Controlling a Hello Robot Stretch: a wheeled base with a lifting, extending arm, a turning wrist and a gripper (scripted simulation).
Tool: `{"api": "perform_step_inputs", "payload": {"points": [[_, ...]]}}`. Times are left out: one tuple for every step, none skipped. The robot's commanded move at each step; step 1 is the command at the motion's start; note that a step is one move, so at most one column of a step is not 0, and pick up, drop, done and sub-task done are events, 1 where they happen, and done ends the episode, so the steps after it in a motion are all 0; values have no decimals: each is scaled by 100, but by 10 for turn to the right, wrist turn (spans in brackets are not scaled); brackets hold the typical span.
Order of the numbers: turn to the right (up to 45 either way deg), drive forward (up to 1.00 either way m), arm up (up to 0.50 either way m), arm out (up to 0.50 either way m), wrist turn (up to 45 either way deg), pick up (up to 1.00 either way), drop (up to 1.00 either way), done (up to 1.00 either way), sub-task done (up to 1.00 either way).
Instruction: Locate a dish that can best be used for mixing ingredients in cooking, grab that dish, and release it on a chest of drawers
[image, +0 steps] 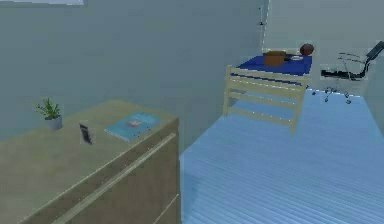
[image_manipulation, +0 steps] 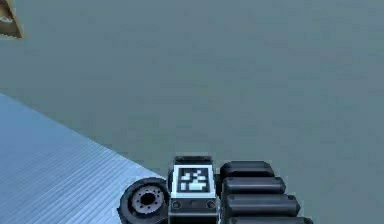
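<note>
Brown and squat, a box sat on the blue mattress of the bed, well apart from my hand and far beyond its reach, with a ball just beside it. The hand showed as a dark body low beside the marker square, its far end not made out, so I could not tell how its fingers stood or whether it carried anything. I saw no dish yet; I expected it to be stiff, fairly light and smooth-walled, so I would take it by the rim, one finger inside. The chest of drawers stood nearer the hand, its top carrying a potted plant and a book.
</note>
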Motion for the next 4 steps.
{"api": "perform_step_inputs", "payload": {"points": [[0, 5, 0, 0, 0, 0, 0, 0, 0], [450, 0, 0, 0, 0, 0, 0, 0, 0], [210, 0, 0, 0, 0, 0, 0, 0, 0], [-450, 0, 0, 0, 0, 0, 0, 0, 0]]}}
